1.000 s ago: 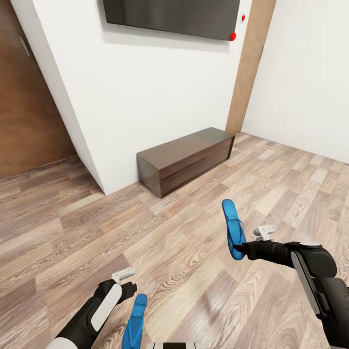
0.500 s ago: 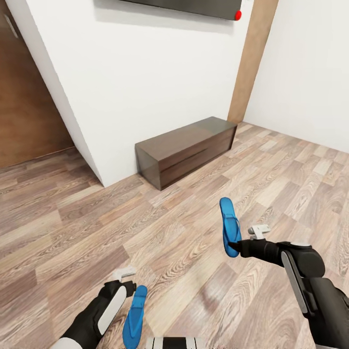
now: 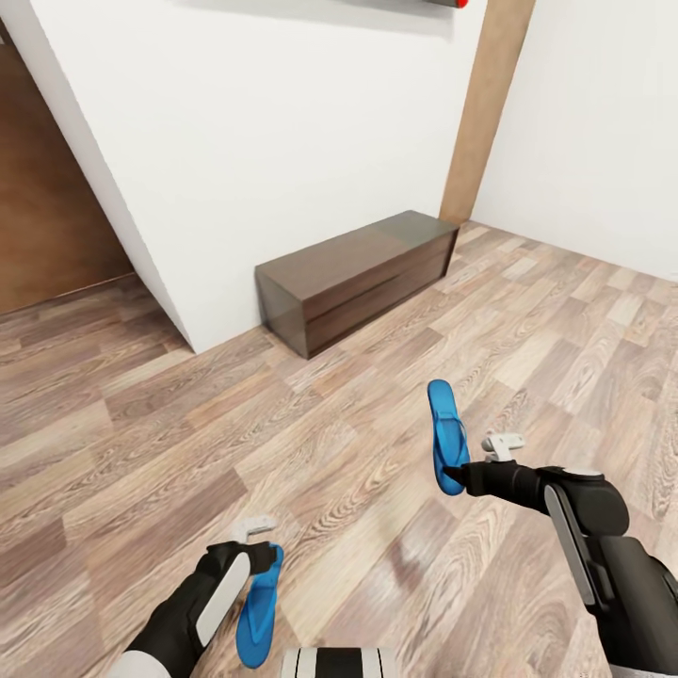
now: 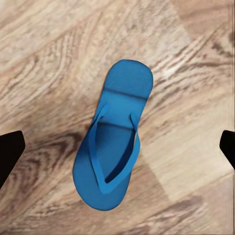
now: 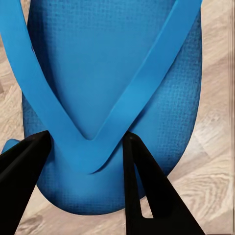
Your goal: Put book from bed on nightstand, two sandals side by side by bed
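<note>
- Two blue sandals in play, one per arm; no bed, book or nightstand in view, only a long low dark-brown cabinet [image 3: 356,280] against the white wall [image 3: 282,141] and bare wood-plank floor [image 3: 141,443].
- Right gripper [image 3: 459,476] clamped on the toe end of the right sandal [image 3: 446,435]; sole held roughly level above the floor, pointing away from the robot. Likely carried this way for transport toward the bed.
- Right wrist view closer in: black fingers [image 5: 142,191] either side of the strap's V, pinching where the thong meets the sole [image 5: 112,83]. Grip point not legible from the head view.
- Left gripper [image 3: 262,557] right beside the left sandal [image 3: 256,607], low near the robot's base; contact unclear from the head view.
- Left wrist view settles it: fingertips [image 4: 10,152] spread wide at the frame edges, sandal [image 4: 113,147] lying flat on the planks between and beyond them, strap side up, untouched. Jaws apart, holding nothing.
- Judgement: left sandal about to be picked up. Placement beside the bed not yet done.
</note>
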`<state>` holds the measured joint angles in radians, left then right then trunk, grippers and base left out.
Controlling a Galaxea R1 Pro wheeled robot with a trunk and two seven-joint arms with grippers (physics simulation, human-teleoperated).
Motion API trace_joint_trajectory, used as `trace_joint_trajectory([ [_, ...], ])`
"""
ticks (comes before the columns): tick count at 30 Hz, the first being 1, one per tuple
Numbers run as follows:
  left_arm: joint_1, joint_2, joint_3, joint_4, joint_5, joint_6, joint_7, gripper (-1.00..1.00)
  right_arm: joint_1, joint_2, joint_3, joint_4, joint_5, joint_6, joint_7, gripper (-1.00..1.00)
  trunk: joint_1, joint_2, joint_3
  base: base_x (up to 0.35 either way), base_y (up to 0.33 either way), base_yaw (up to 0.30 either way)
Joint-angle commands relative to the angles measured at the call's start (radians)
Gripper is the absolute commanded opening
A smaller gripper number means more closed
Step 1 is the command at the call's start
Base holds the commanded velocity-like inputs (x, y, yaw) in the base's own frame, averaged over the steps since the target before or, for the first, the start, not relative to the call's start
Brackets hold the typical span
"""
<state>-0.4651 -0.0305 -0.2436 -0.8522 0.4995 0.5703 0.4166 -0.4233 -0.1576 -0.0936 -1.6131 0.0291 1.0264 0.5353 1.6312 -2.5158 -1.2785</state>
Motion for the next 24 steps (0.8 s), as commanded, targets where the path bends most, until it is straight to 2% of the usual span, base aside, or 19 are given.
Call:
trace_joint_trajectory([
  [1,-0.001,0.002,0.0,-0.001,0.011,0.002,0.007,1.0,-0.001,0.001,-0.001,-0.001,0.002,0.005,0.007,-1.0,0.0,0.0,0.0,0.0,0.0,-0.176],
  [7,0.005,0.006,0.007,-0.008,0.008,-0.001,0.001,1.0,-0.003,0.001,0.0,-0.001,0.002,0.005,0.006,-1.0,0.0,0.0,0.001,-0.069,0.0,-0.095],
  [19,0.005,0.006,0.008,-0.013,0.009,0.007,-0.004,1.0,-0.003,0.002,0.002,-0.001,0.002,0.004,0.006,-1.0,0.0,0.0,0.001,-0.274,0.0,-0.013],
  [21,0.002,0.002,0.008,-0.022,0.01,0.025,0.0,1.0,-0.003,0.001,0.003,-0.001,0.002,0.004,0.006,-1.0,0.0,-0.001,-0.003,-0.125,0.0,-0.001],
  [24,-0.003,-0.003,0.007,-0.069,0.012,0.09,0.015,1.0,-0.004,0.001,0.003,-0.001,0.002,0.004,0.008,-1.0,0.002,-0.001,-0.014,-0.058,0.0,0.0],
])
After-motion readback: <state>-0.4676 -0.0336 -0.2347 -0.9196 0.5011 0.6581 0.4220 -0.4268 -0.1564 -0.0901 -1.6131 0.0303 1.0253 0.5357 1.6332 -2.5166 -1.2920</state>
